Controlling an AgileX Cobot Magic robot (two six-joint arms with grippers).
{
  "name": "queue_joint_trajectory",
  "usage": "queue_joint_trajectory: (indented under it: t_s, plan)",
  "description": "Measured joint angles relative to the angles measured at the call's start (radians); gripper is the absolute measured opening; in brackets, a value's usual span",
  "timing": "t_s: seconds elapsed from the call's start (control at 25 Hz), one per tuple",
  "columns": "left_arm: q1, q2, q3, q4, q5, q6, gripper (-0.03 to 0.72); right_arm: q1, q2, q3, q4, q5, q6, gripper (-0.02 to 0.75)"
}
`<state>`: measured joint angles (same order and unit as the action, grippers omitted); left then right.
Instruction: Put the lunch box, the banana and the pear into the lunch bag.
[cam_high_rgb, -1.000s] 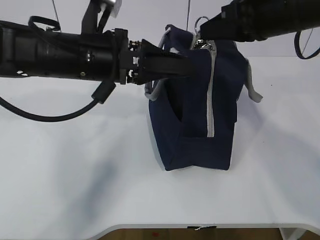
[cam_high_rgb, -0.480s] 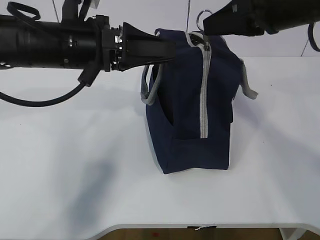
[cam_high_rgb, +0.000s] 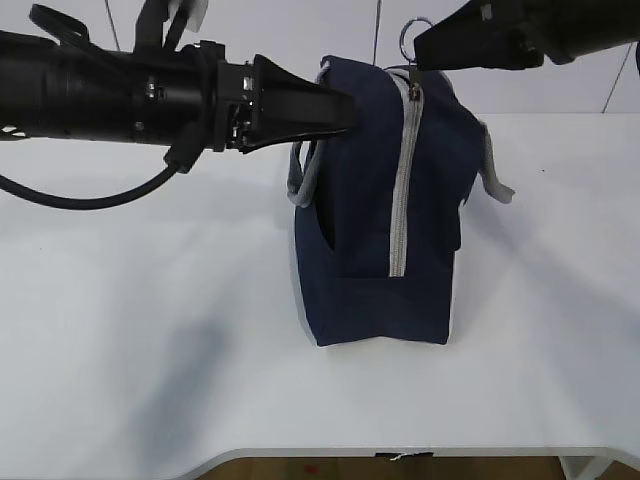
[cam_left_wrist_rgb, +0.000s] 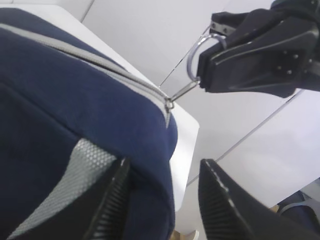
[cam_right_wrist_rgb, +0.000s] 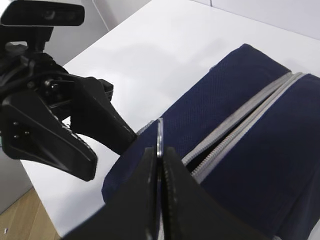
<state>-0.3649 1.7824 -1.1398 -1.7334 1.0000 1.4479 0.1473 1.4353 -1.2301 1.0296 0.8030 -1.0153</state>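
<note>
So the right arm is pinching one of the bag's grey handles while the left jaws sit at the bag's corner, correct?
Not the handle. The right wrist view shows the right gripper shut on the zipper's ring pull. The left gripper does sit at the lunch bag corner.

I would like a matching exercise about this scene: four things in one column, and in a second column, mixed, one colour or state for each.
Things:
1. lunch bag
2. ring pull
3. left gripper
4. webbing handle

Colours or states:
A. grey, hanging on the bag's side
B. navy blue, standing on the table
C. pinched between the shut jaws of the right gripper
D. jaws apart, at the bag's upper edge

Pairs: 1-B, 2-C, 3-D, 4-A
</note>
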Motion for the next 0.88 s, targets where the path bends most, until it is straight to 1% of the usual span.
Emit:
queue_joint_trajectory:
  t_s: [0.28,0.44,0.56,0.68,0.76,0.88]
  plan:
    - [0.0,0.0,0.0,0.003,-0.045,-0.092,0.407,0.0,0.0,0.0,-0.002,0.002,0.006,0.006]
    - [0.01,0.0,0.0,0.019,-0.06,-0.114,0.419,0.0,0.0,0.0,-0.002,0.002,0.006,0.006]
    - [0.069,0.0,0.0,0.053,-0.027,-0.116,0.42,0.0,0.0,0.0,-0.002,0.002,0.006,0.006]
    - [0.147,0.0,0.0,0.06,0.066,-0.116,0.409,0.0,0.0,0.0,-0.002,0.004,0.008,0.006]
    - [0.185,0.0,0.0,0.062,0.107,-0.114,0.404,0.0,0.0,0.0,-0.002,0.004,0.008,0.006]
    - [0.191,0.0,0.0,0.074,0.147,-0.104,0.403,0.0,0.0,0.0,-0.002,0.004,0.008,0.006]
